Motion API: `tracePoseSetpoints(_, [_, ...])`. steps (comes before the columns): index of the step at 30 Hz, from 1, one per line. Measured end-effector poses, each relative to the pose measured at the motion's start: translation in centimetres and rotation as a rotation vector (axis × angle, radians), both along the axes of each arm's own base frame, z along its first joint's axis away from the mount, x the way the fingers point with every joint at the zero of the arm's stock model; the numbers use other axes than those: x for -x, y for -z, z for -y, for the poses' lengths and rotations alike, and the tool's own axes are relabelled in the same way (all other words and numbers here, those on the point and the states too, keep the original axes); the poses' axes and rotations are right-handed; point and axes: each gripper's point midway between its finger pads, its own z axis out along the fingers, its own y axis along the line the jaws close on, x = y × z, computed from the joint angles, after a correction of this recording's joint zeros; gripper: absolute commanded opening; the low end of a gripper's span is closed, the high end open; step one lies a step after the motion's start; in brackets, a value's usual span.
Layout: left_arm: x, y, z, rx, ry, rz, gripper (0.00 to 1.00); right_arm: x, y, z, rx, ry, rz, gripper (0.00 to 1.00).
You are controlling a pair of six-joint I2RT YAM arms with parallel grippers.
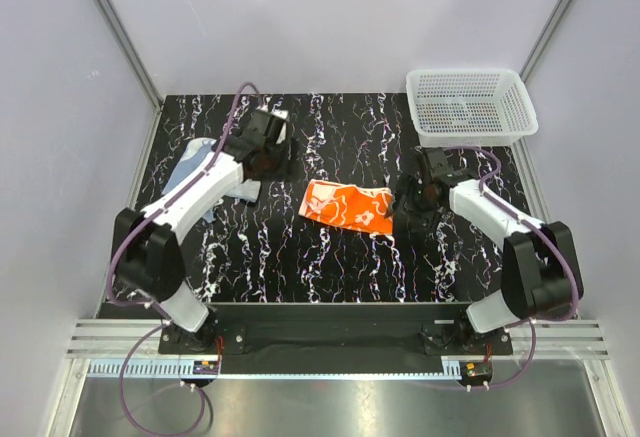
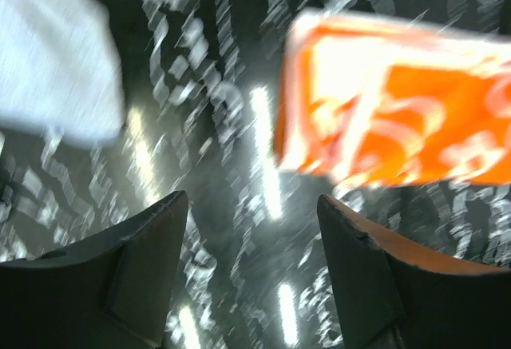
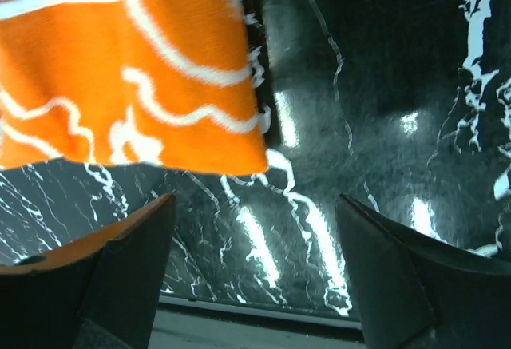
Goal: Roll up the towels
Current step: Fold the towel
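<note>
Towels out flat on the black marbled table (image 1: 330, 267), neither one rolled; the orange towel (image 1: 348, 206) lies at the centre of the top view, white print up; the pale blue-grey towel (image 1: 190, 164) sits at the left, partly under the left arm (image 1: 200, 192). Now the left tool (image 1: 268, 157), hanging between the two cloths, upper left of centre; its wrist view is blurred, but the jaws stand apart with only bare table between them, orange cloth at upper right, blue-grey at upper left. Over to the right tool (image 1: 412, 202), just beside the orange towel's right edge; jaws wide apart and empty in its wrist view, orange cloth filling the upper left, clear of both fingers (image 3: 120, 261); white mesh basket (image 1: 470, 75) at the table's upper right corner.
</note>
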Motion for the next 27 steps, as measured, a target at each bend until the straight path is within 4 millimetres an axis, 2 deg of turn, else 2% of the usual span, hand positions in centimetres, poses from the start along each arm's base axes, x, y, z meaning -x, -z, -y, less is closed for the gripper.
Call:
tracePoseSetpoints(4, [-2.9,-2.1,4.0,0.047,0.057,0.050,0.72,-0.5,2.3,0.1,-0.086,0.036,-0.053,0.77])
tracePoseSetpoints(6, [-3.9,-2.5,5.7,0.066,0.082,0.059,0.73,-0.9,3.1,-0.3,-0.115,0.032,-0.066,0.73])
tracePoseSetpoints(9, [-5.1,-2.0,7.6,0.077,0.110,0.044,0.74,-1.3,4.0,-1.3,-0.156,0.015,-0.079,0.64])
tracePoseSetpoints(13, [-6.0,0.7,9.3,0.060,0.136,-0.004,0.74,-1.6,4.7,-1.9,-0.187,0.001,-0.086,0.51])
tracePoseSetpoints(15, [-5.8,2.6,9.9,0.043,0.148,-0.043,0.74,-1.6,5.0,-2.1,-0.195,-0.007,-0.087,0.41])
tracePoseSetpoints(17, [-5.2,4.3,10.3,0.026,0.162,-0.081,0.73,-1.6,5.1,-2.1,-0.196,-0.010,-0.086,0.38])
tracePoseSetpoints(18, [-4.9,5.0,10.5,0.020,0.169,-0.095,0.73,-1.5,5.2,-2.1,-0.195,-0.011,-0.088,0.31])
tracePoseSetpoints(21, [-3.8,6.5,10.9,0.010,0.186,-0.124,0.70,-1.4,5.4,-1.9,-0.184,-0.017,-0.090,0.24])
tracePoseSetpoints(27, [-2.0,8.2,11.9,0.006,0.223,-0.151,0.65,-0.8,5.8,-1.2,-0.145,-0.028,-0.105,0.22])
